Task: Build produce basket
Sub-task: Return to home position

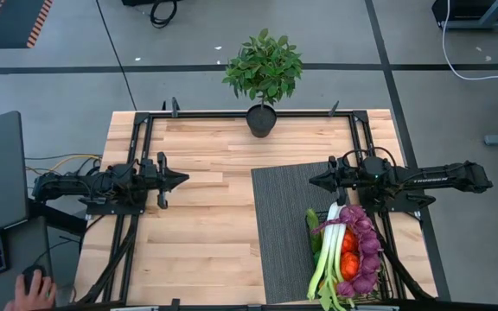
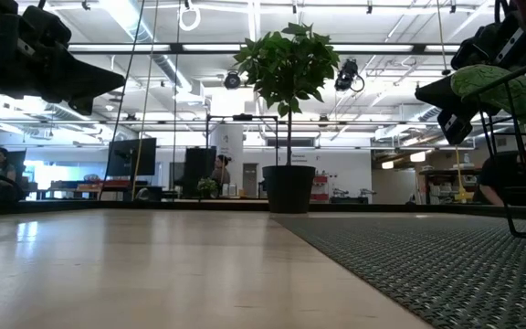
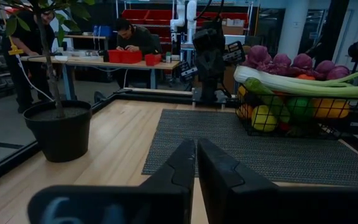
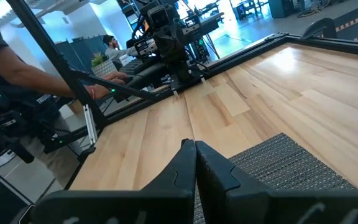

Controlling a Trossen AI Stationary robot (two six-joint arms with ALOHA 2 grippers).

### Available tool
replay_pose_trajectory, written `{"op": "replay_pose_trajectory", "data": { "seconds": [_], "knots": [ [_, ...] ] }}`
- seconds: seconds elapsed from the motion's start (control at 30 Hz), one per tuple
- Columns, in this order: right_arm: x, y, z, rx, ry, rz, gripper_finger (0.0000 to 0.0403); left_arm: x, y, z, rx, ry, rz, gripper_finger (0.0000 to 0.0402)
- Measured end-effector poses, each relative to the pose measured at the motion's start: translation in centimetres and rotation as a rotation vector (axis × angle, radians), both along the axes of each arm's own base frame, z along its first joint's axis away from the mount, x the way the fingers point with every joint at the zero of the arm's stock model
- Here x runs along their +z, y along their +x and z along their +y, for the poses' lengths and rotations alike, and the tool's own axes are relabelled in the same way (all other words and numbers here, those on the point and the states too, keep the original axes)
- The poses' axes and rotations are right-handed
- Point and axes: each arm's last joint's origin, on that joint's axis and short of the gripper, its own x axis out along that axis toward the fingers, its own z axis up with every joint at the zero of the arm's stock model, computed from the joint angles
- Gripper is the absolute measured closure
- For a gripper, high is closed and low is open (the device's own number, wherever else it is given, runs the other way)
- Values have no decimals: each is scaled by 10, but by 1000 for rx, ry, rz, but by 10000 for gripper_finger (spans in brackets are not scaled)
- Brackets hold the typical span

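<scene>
Over the table's (image 1: pixel 197 250) left and right edges, from above, the left end effector (image 1: pixel 183 180) and right end effector (image 1: pixel 311 181) hang level and clear of the work, likely parked. The basket (image 1: pixel 389 278), heaped with produce (image 1: pixel 353 246), sits on the mat (image 1: pixel 279 225) at the near right corner. The low view puts it far right. Each wrist view shows fingers (image 3: pixel 179 168) pressed together, empty.

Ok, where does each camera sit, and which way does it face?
High: above the table, looking straight down; left pincer and right pincer face each other.
Low: tabletop height, looking across the grey mat to the potted plant; left arm, right arm overhead.
Left wrist: on the left arm, facing the basket; own shut fingers show.
Right wrist: facing the left arm; own shut fingers show.
Shared: high, low, left wrist show the plant.
</scene>
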Motion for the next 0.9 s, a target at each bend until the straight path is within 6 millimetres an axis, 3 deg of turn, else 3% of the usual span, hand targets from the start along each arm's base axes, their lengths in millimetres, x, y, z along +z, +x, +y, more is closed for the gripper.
{"op": "replay_pose_trajectory", "data": {
  "seconds": [0.9],
  "knots": [
    [0,0,0,0,0,0,387,0,0,0,0,0,0,367]
  ]
}}
